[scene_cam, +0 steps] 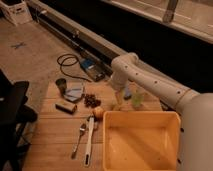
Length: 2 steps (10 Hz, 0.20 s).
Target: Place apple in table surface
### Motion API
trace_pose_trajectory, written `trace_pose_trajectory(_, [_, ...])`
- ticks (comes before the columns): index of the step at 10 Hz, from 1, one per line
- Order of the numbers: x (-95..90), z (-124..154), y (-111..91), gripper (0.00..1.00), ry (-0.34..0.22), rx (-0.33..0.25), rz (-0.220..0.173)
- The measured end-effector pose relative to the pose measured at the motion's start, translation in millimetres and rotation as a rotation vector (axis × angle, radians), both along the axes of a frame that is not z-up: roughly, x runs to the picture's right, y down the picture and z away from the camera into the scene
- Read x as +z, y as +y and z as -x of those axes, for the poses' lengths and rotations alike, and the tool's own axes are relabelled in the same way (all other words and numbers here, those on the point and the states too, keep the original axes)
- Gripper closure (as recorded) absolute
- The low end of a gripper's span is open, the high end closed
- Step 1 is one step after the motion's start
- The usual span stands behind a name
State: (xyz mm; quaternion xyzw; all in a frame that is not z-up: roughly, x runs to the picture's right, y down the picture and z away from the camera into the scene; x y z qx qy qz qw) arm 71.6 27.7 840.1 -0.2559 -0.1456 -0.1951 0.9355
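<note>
The apple (98,112), small, round and orange-yellow, rests on the light wooden table surface (55,132), just left of the yellow bin's far left corner. My gripper (118,103) hangs from the white arm low over the table, a short way right of the apple and apart from it. Nothing shows in the gripper.
A big yellow plastic bin (140,141) fills the table's right front. A dark grape cluster (91,100) lies just behind the apple and a pale green cup (137,99) right of the gripper. A dark cup (61,85), a blue item (75,92), a dark block (66,107) and two utensils (85,140) lie to the left.
</note>
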Motion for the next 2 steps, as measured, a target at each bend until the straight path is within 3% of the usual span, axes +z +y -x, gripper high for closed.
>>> trace_pose_trajectory(2, [0.2, 0.4, -0.6, 0.2, 0.001, -0.001, -0.003])
